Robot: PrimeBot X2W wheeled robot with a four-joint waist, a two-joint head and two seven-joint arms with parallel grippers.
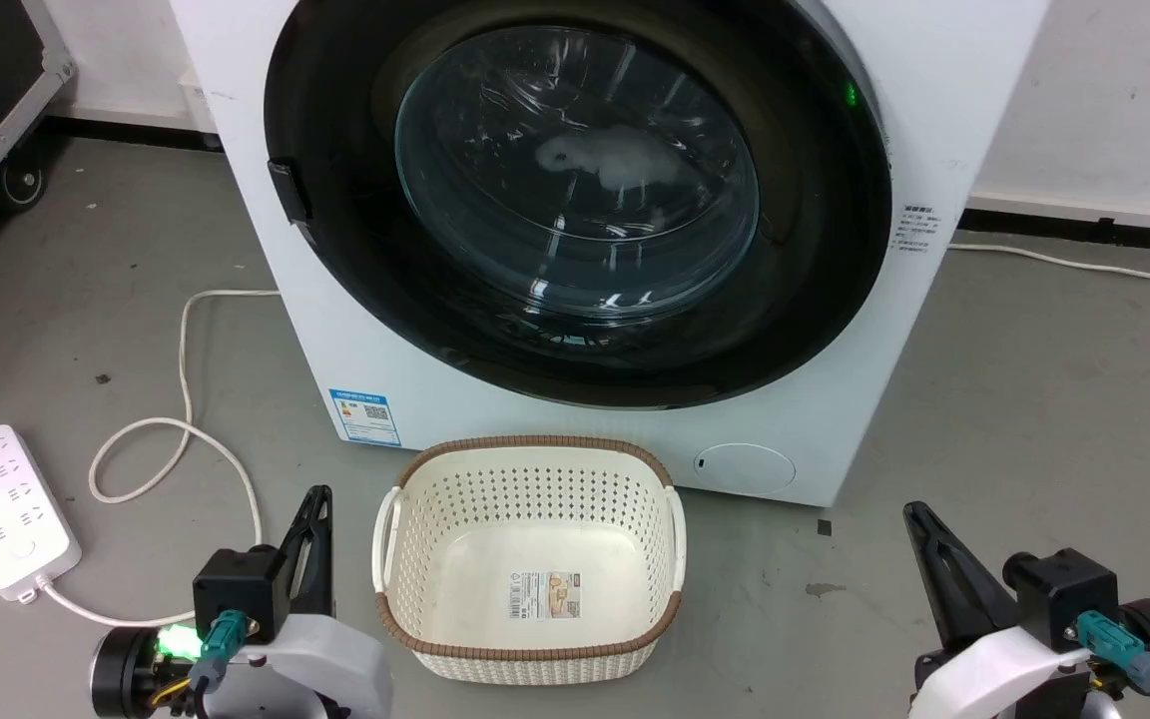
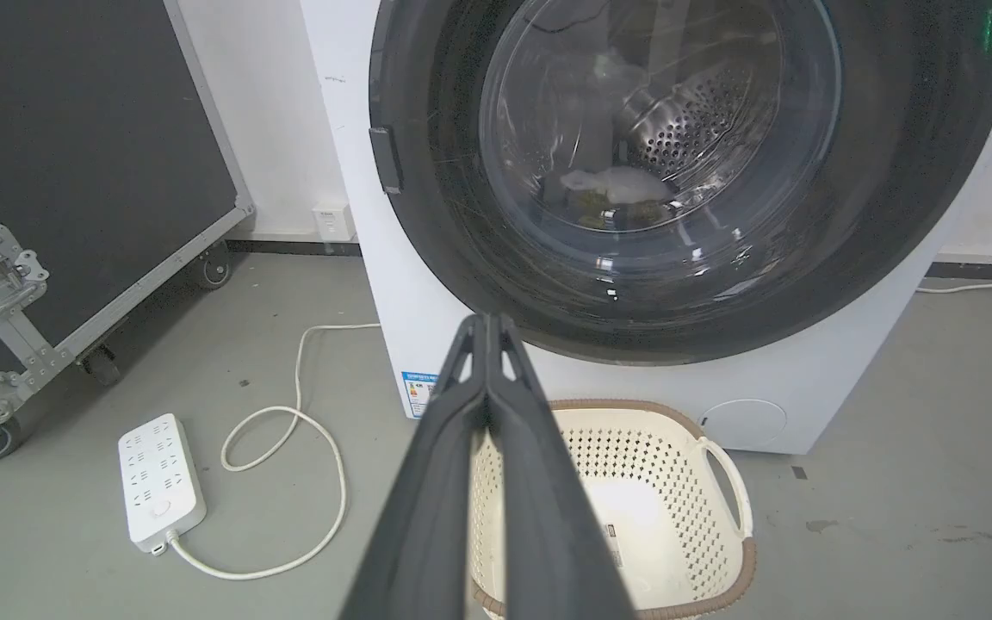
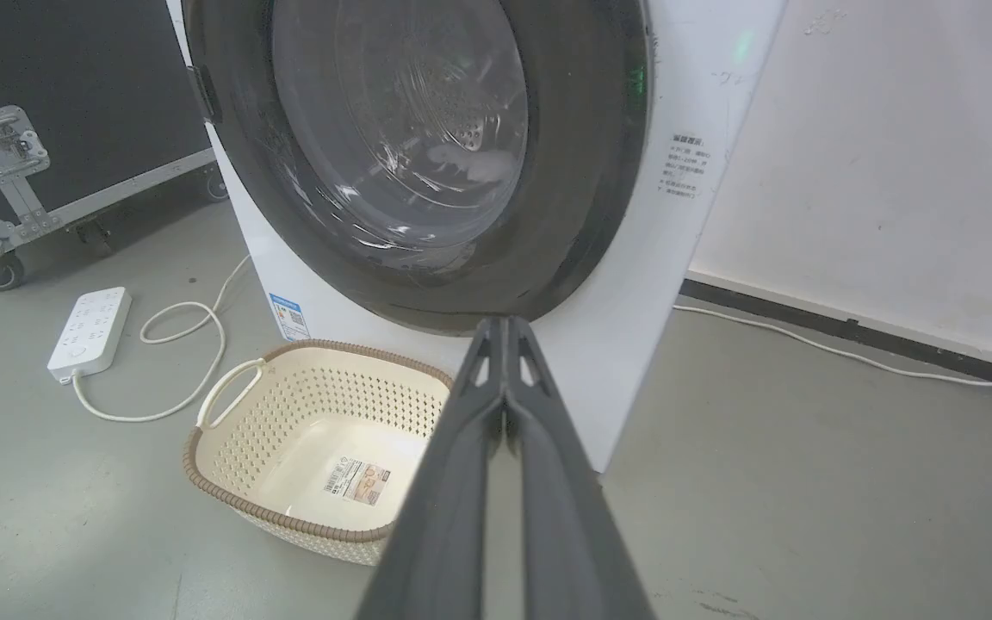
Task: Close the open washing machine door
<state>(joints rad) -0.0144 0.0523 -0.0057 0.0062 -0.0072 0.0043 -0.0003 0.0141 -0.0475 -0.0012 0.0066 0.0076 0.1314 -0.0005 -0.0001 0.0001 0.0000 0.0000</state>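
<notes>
The washing machine (image 1: pixel 335 330) is a big white box straight ahead. Its round washing machine door (image 1: pixel 575 374) lies flat against the front, black rim flush, with a pale item visible through the glass bowl (image 1: pixel 575 170). A small latch tab (image 1: pixel 287 190) sits at the rim's left edge. My left gripper (image 1: pixel 316 496) is low at the left, shut and empty, well short of the machine; in the left wrist view the left gripper (image 2: pixel 487 320) points at the door's lower rim (image 2: pixel 892 215). My right gripper (image 1: pixel 914 511) is low at the right, shut and empty, and in the right wrist view the right gripper (image 3: pixel 506 323) points below the door (image 3: pixel 582 172).
A cream perforated basket (image 1: pixel 535 442) stands empty on the floor against the machine's front, between my arms. A white power strip (image 1: pixel 1 509) and its looped cable (image 1: pixel 186 419) lie at the left. A black wheeled case (image 2: pixel 74 172) stands further left, and a white wall (image 3: pixel 892 155) at the right.
</notes>
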